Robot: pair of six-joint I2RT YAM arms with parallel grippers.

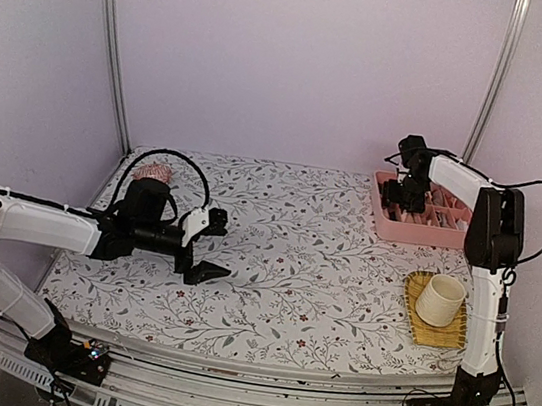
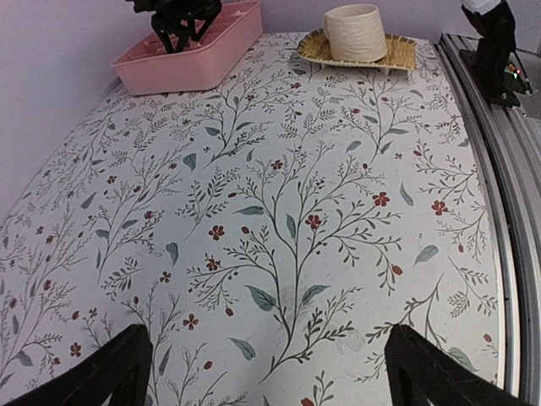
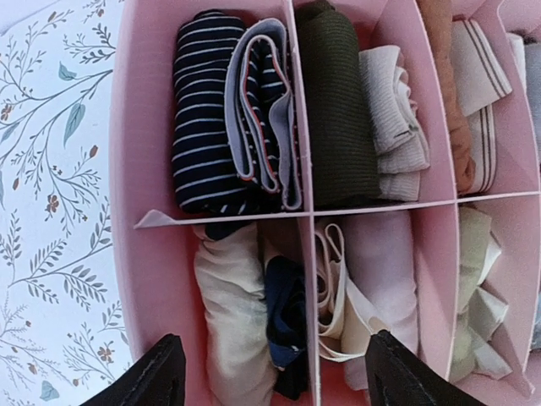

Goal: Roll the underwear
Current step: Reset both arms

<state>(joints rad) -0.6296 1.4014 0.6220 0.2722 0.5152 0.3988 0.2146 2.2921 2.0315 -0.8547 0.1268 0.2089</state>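
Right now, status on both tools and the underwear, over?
Left tool open, empty, over the table. Right tool open above pink organizer. Navy striped briefs and beige briefs tucked in adjoining cells. Nothing blocking.

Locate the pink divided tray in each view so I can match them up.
Top external: pink tray at the table's far right corner.
Left wrist: pink tray at the top left edge.
Right wrist: pink tray fills the frame, compartments seen from above.
Shared landmark: floral table cover beside it.
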